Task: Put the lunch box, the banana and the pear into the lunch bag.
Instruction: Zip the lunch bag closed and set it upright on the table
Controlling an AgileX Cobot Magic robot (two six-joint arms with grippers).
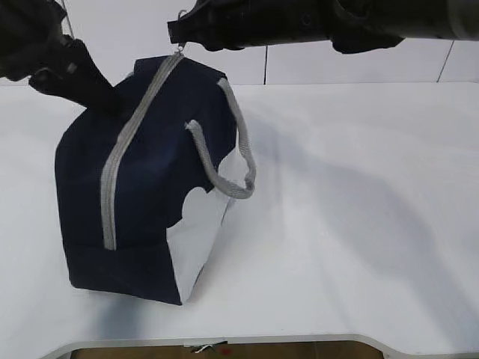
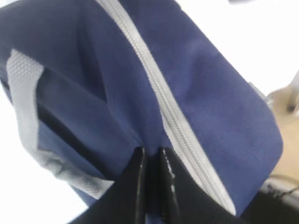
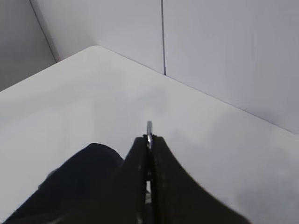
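Zipped lunch bag point(image 1: 142, 202) between both clamped grippers, white table point(image 1: 359, 224) around.

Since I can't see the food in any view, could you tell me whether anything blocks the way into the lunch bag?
Yes: the lunch bag looks zipped shut, its grey zipper closed along the visible length. The right gripper pinches the ring pull at the top end; the left gripper clamps the fabric beside the zipper.
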